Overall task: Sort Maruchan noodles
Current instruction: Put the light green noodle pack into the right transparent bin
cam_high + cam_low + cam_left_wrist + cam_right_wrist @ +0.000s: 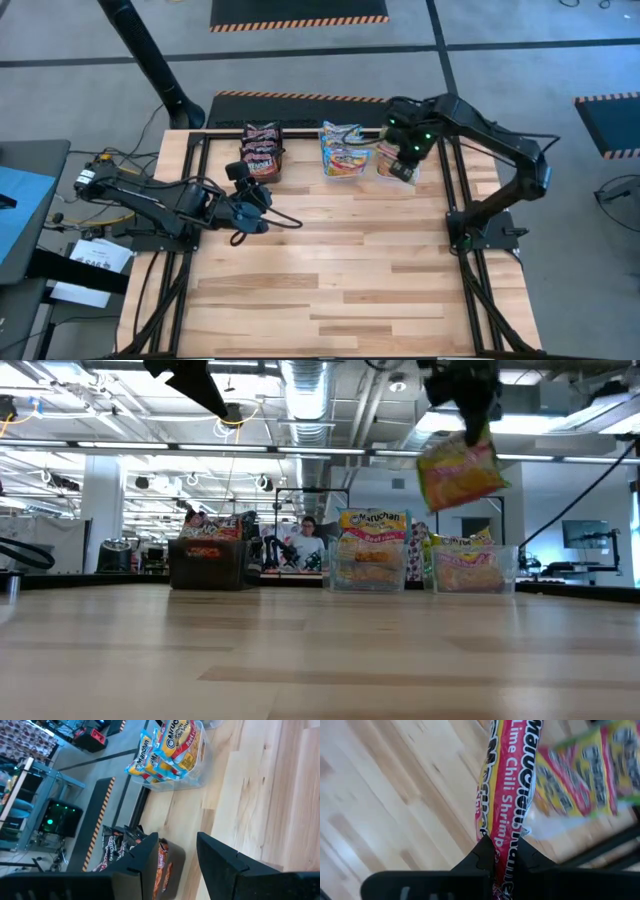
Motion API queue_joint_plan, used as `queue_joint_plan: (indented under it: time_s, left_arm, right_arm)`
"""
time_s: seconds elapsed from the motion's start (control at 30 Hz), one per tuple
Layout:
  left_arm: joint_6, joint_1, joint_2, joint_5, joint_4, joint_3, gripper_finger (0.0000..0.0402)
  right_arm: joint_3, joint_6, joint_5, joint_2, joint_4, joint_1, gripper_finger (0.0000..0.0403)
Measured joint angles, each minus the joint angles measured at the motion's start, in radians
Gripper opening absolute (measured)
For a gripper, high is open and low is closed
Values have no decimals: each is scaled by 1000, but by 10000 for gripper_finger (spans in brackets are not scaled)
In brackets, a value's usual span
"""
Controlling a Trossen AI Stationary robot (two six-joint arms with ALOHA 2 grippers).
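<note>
My right gripper (pixel 468 422) is shut on a green/yellow-edged Maruchan noodle packet (pixel 460 470), which hangs over the right clear tub (pixel 470 572) of like packets at the table's far edge. A middle clear tub (pixel 345 152) holds blue-edged packets. A black box (pixel 262 150) holds dark packets. My left gripper (pixel 243 180) hovers open near the black box, nothing between its fingers (pixel 220 865). My right gripper pinches the packet's upper end (pixel 503 851) between its two fingers, which point down from above. The packet hangs below them, tilted, lifted clear of the tub and the table. In the wrist view it shows edge-on.
The three containers stand in a row along the far edge. Bare wooden tabletop (pixel 340 270) stretches from them to the near edge. Black frame rails (pixel 470 250) run along both table sides. A person (pixel 305 545) sits in the room beyond.
</note>
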Motion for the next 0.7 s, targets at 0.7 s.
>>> queue_joint_plan:
  time_s: [0.7]
  left_arm:
    - [-10,0,0,0,2,0,125]
  right_arm:
    - [-246,-328,76,-32,88,-130,40]
